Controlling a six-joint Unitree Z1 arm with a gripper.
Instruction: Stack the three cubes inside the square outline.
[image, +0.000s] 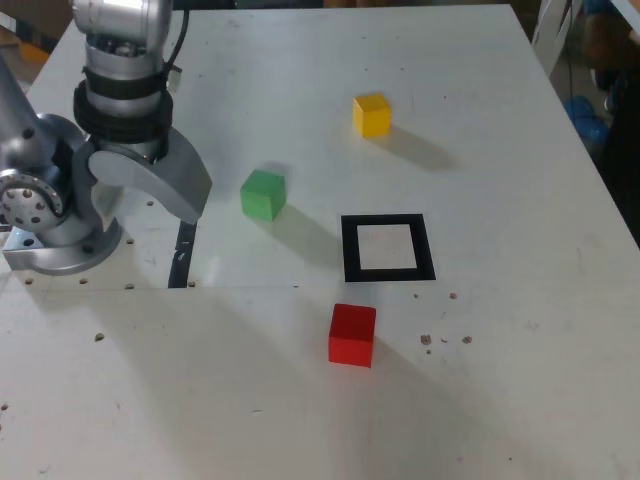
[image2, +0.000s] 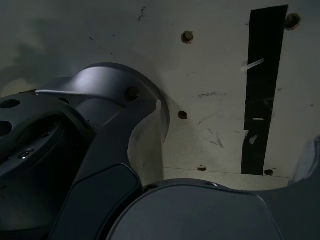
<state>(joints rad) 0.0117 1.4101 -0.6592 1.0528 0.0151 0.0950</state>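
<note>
Cubes scattered, outline empty, arm folded at its base

The claw (image: 165, 185) is seen folded low at the exterior view's left, spread wide and holding nothing. The green cube (image: 263, 194) lies nearest, just to its right; the yellow cube (image: 372, 114) farther off, the red cube (image: 352, 335) nearer the camera, the square outline (image: 387, 248) between them on the tabletop (image: 520, 380).

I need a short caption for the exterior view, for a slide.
Arm folded at the table's edge; green, yellow and red cubes lie around the empty square outline.
</note>
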